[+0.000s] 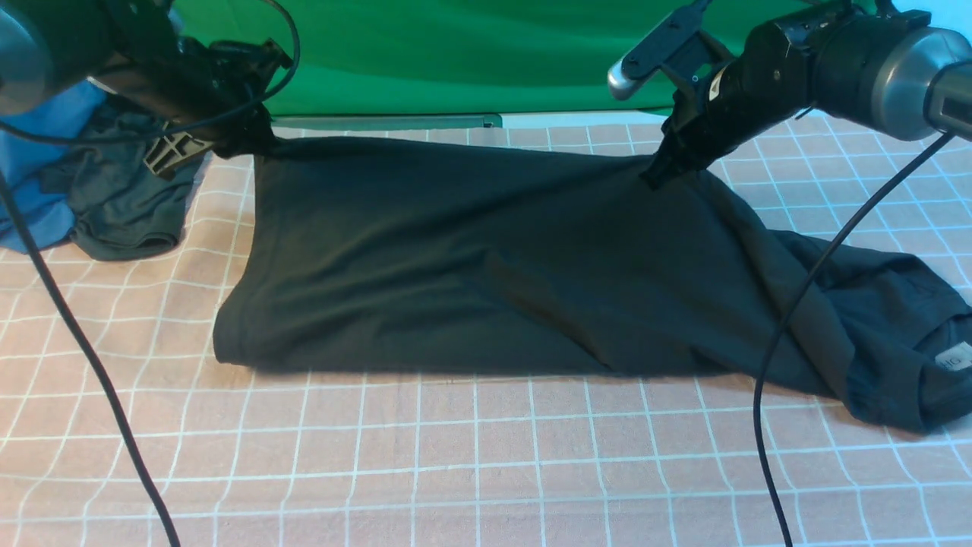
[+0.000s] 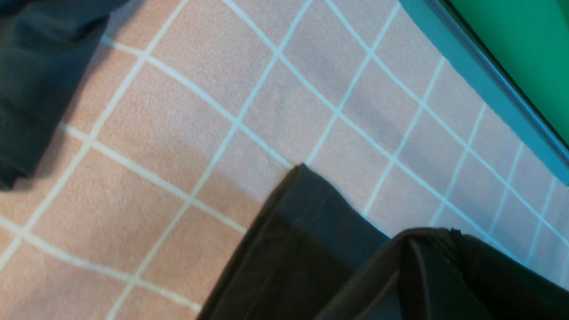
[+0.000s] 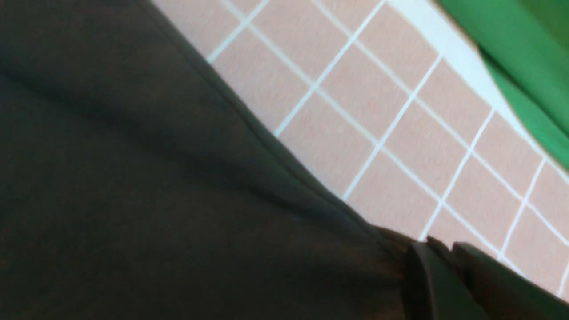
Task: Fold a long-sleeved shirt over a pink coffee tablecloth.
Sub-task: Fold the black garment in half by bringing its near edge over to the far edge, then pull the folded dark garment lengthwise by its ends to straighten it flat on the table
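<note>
The black long-sleeved shirt (image 1: 471,266) lies across the pink coffee tablecloth (image 1: 486,456), its far edge lifted off the cloth. My left gripper (image 1: 254,140) is shut on the shirt's far left corner, whose hem (image 2: 306,209) hangs out beside the jaws. My right gripper (image 1: 657,175) is shut on the far edge further right, and the fabric (image 3: 155,200) stretches away from its fingers (image 3: 426,275). The collar end with the white neck label (image 1: 955,355) lies bunched at the right. The chest print is hidden.
A dark grey garment (image 1: 129,205) and a blue garment (image 1: 38,152) are heaped at the far left. The green backdrop (image 1: 456,53) hangs behind the table's far edge. Black cables (image 1: 797,319) run down from both arms over the near cloth.
</note>
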